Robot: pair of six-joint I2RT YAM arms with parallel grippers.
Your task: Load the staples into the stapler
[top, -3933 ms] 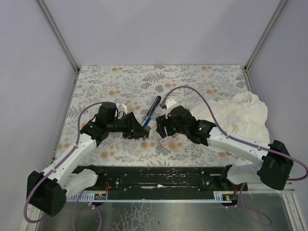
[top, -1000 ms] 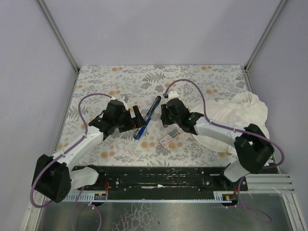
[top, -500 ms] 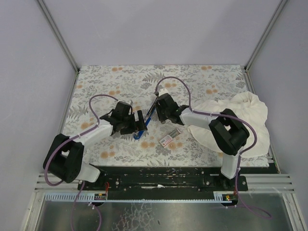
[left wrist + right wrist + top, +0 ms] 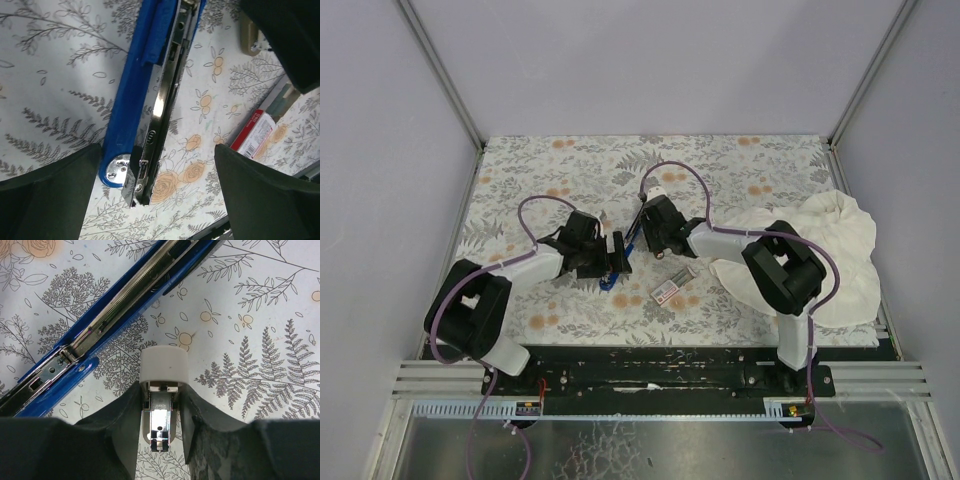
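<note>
The blue stapler lies open on the floral mat, its metal magazine and spring channel showing. My left gripper is open wide, one finger on each side of the stapler's front end, touching nothing. My right gripper sits beside the stapler's upper half, shut on a small white-capped metal piece. The staples box, white with a red label, lies right of the stapler. The grey-tan tray rests just beyond it.
A big white cloth is bunched at the mat's right side, under the right arm's elbow. A black rail runs along the near edge. Grey walls close in the back and both sides.
Both arms have come down at the stapler. The left gripper now straddles its lower end, and the right gripper is beside its upper half. The box and tray lie where they were.
</note>
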